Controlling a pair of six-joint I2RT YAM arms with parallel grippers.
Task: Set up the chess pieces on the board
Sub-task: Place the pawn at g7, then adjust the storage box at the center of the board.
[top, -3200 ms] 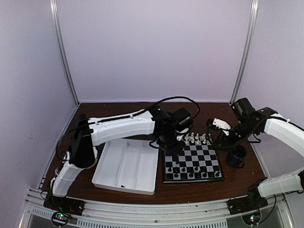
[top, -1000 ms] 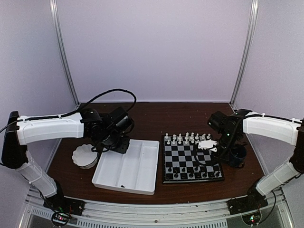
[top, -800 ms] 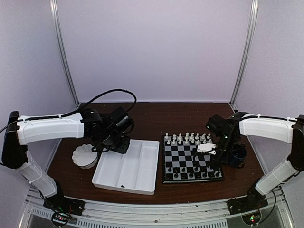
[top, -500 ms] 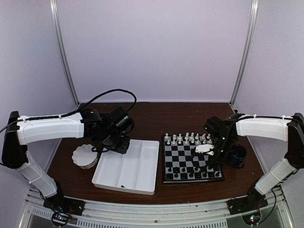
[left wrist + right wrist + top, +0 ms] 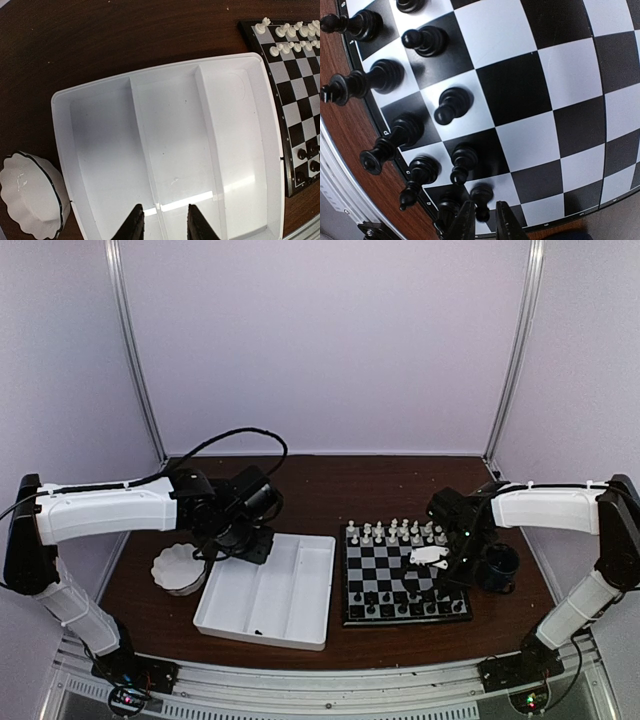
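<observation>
The right claw (image 5: 483, 222) is hanging low over the board (image 5: 520, 85). Its two fingers are sitting a narrow gap apart, and the head of a black pawn (image 5: 481, 199) is showing in that gap, right at the tips. Whether the pads are pinching the pawn or only bracketing it, I cannot tell.

Ahead of this claw and off to its left, the other black men (image 5: 450, 102) are standing upright in two lines along the board's edge, pawns on the inner line and taller pieces on the outer. No obvious hole is showing in the stretch I can see, though the lines are running out of view. Beyond the claw, on the far side, the white men (image 5: 395, 532) are filling two rows too, but they are too small to count.

The left claw (image 5: 164, 227) is hovering well apart from the board, fingers parted and holding nothing. The tray (image 5: 150, 75) is lying directly below and ahead of it, and the bowl (image 5: 30, 200) is off to its left. No chessmen are showing in the tray's compartments, and the bowl's inside is hidden.

Judging by this, the setup is looking nearly finished. The pawn at the right claw's tips is likely among the last to be seated, and what is left is settling it squarely.
</observation>
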